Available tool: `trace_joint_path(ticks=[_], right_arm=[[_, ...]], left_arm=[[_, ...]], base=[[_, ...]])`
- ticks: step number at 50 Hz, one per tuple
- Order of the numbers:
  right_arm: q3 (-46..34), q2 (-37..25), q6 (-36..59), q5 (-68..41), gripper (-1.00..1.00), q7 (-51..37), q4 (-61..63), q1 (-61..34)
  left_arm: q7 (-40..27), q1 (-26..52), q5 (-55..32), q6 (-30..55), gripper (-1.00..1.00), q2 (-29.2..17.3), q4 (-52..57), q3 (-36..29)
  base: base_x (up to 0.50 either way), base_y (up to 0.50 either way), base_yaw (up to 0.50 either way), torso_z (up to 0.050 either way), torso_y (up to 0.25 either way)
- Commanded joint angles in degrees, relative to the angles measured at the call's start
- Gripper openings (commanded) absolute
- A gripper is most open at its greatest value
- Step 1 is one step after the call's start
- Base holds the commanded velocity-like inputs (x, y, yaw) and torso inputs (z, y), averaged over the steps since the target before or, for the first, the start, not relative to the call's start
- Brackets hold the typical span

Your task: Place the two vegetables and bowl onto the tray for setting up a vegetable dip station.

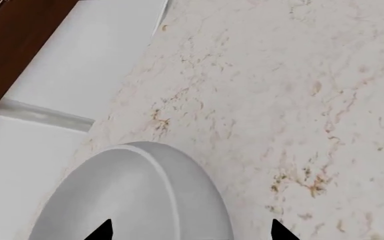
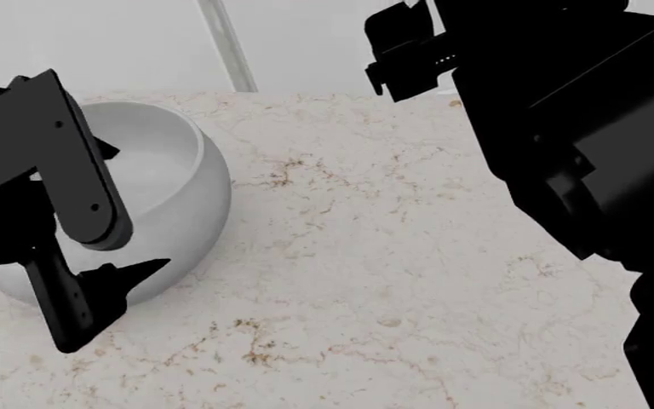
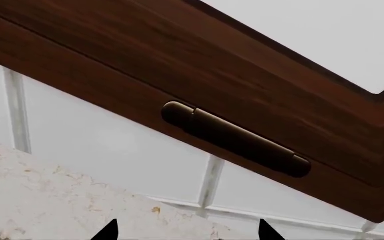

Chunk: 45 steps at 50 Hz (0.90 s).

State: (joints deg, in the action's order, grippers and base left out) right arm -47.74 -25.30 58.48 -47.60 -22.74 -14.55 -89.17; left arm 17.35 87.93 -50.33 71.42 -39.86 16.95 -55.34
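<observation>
The large white bowl [image 2: 180,170] stands on the marble counter at the left; it also shows in the left wrist view [image 1: 132,195]. My left gripper [image 1: 192,232] is open at the bowl's near side. One fingertip [image 1: 102,231] is over the bowl's inside and the other is over the counter, so the jaws straddle its wall. In the head view the left gripper [image 2: 111,290] hides part of the bowl. My right gripper [image 3: 186,231] is open and empty, raised near the back wall. The cucumber, carrot and tray are out of view.
The beige marble counter [image 2: 384,273] spreads across the middle and right. White wall tiles [image 2: 304,43] run behind it. A dark wooden cabinet [image 3: 178,65] with a handle [image 3: 235,139] hangs above. My right arm [image 2: 565,128] fills the upper right.
</observation>
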Motion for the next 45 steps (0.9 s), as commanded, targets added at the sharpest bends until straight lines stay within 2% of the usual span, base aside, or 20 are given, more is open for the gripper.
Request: trace_joint_path(ticks=[1,45], right_arm=[[-0.23,-0.14,-1.01,0.39,1.0,0.64,-0.78,0.41],[0.11,-0.5,-1.52,0.05,1.0,-0.08,-0.58,1.87]], left_arm=[[0.65,-0.58,2.28,-1.19,1.0,1.3,-2.88,-2.66],[1.97,-3.92,7.63,-6.08,1.0,3.54,-10.22,-8.75]], base=[[0.0,0.0,0.0,0.0,0.0],[0.0,0.0,0.0,0.0,0.0]])
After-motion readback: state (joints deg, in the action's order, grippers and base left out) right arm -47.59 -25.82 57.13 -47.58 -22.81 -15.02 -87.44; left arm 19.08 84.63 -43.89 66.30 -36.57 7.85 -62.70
